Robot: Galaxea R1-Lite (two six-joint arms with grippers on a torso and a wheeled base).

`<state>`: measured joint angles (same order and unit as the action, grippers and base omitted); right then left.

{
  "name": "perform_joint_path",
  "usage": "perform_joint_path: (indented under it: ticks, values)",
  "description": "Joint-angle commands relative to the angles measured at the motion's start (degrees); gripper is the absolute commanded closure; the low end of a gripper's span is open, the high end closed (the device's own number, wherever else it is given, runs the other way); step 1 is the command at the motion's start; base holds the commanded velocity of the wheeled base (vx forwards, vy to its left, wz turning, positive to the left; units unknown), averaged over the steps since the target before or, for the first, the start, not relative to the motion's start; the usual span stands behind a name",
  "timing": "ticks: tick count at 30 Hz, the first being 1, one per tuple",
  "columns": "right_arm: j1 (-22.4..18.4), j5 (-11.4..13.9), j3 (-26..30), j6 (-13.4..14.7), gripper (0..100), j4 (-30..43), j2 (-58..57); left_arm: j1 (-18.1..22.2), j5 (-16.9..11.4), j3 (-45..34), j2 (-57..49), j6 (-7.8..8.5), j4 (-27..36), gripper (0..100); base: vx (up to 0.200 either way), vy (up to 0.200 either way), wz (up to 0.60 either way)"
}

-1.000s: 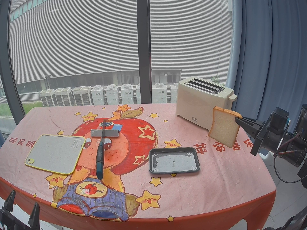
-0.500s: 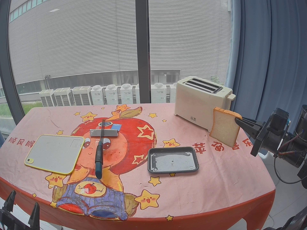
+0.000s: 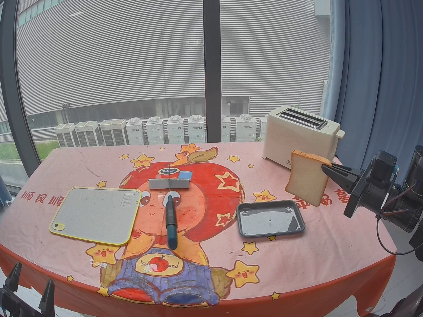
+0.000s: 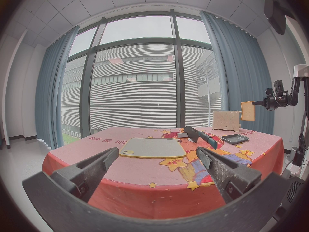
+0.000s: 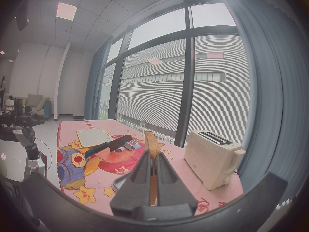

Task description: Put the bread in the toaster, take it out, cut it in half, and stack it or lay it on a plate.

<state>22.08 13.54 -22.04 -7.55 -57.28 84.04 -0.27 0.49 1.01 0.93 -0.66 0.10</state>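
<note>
One slice of bread (image 3: 307, 178) was up in the air in the head view, hanging just in front of the toaster (image 3: 303, 135) and lower than its slots. The right gripper (image 3: 328, 168) had its jaws clenched on the slice's top corner. The dark plate (image 3: 270, 218) lay flat on the table (image 3: 308, 260), near the toaster and a bit to its left. The knife (image 3: 170, 216) lay further left of the toaster, and the cutting board (image 3: 97, 215) was furthest left of it.

In the left wrist view, the left gripper (image 4: 156, 151) hung off the table's near edge, well apart from the toaster, with its jaws released and spread wide.

In the right wrist view, the slice stood edge-on between the clamped jaws, with the toaster just beside it.
</note>
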Motion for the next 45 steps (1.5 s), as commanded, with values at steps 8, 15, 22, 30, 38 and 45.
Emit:
perform_joint_path:
  ticks: [8,15,22,30,38,45]
  values:
    - [0.86,-0.01,0.33,-0.01,100,-0.02,0.25,0.0,-0.05,-1.01,-0.84,-0.04,-0.01,0,0.0,0.2,0.0]
    - [0.95,-0.01,0.42,-0.01,100,-0.02,0.33,0.0,-0.05,-0.92,-0.84,-0.04,-0.01,0,0.0,0.2,0.0]
    - [1.3,-0.01,0.68,-0.36,100,-0.02,0.42,0.0,-0.05,-0.92,-0.84,-0.04,-0.01,0,0.0,0.2,0.0]
    - [1.3,-0.01,0.77,-0.36,100,-0.02,0.42,0.0,-0.05,-0.92,-0.84,-0.04,-0.01,0,0.0,0.2,0.0]
    - [1.74,-0.01,1.03,-0.36,100,-0.02,0.42,0.0,-0.05,-0.92,-0.84,-0.13,-0.01,0,0.0,0.2,0.0]
    - [2.44,-0.01,1.12,-0.36,100,-0.02,1.12,0.0,0.04,-0.92,-0.84,-0.04,-0.01,0,0.0,0.2,0.0]
